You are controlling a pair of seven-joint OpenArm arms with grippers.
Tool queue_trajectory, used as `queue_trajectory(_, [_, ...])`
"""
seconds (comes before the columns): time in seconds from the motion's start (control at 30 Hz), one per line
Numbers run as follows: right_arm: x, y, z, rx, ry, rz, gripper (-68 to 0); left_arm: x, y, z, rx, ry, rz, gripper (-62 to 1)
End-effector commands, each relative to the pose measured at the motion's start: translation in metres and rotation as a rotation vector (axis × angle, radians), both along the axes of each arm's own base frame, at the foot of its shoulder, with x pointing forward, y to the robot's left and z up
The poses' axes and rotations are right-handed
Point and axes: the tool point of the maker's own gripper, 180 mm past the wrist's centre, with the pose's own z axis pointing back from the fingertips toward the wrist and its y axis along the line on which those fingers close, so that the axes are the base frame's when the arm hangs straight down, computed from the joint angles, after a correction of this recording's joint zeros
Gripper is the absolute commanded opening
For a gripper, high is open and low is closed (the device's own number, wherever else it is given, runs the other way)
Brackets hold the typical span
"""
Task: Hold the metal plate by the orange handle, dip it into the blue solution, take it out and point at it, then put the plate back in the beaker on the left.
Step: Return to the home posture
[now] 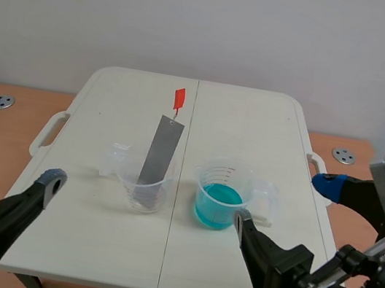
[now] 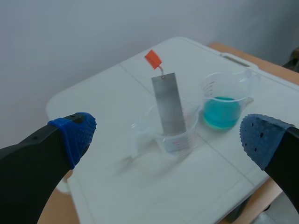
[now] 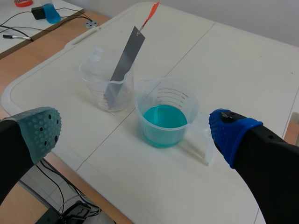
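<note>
A metal plate (image 1: 159, 155) leans in the clear beaker (image 1: 143, 189) on the left of the white table (image 1: 262, 126), its orange handle (image 1: 178, 99) poking up toward the far side, free for a grab from above. Just to the right stands the beaker of blue solution (image 1: 217, 201), near enough for a short carry. The left gripper (image 1: 17, 140) and right gripper (image 1: 284, 201) (both spread wide, holding nothing) hang at the near edge, so the task looks yet to begin
</note>
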Motion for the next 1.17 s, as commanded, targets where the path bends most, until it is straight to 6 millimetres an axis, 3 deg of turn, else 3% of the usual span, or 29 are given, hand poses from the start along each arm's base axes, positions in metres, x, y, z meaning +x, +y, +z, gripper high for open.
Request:
queue_trajectory(0.0, [0.001, -0.002, 0.013, 0.009, -0.036, -0.008, -1.2, -0.001, -0.007, 0.005, -0.025, -0.015, -0.014, 1.4])
queue_trajectory(0.3, [-0.007, -0.004, 0.016, 0.018, -0.041, -0.028, -1.2, 0.001, -0.026, -0.004, -0.049, 0.036, -0.034, 1.4])
queue_trajectory(0.87, [-0.008, -0.005, 0.011, 0.001, -0.02, -0.027, -1.2, 0.001, -0.026, -0.005, -0.046, 0.04, -0.033, 1.4])
queue_trajectory(1.13, [-0.008, -0.005, 0.011, -0.002, -0.021, -0.026, -1.2, 0.0, -0.022, -0.023, 0.009, 0.12, -0.019, 1.4])
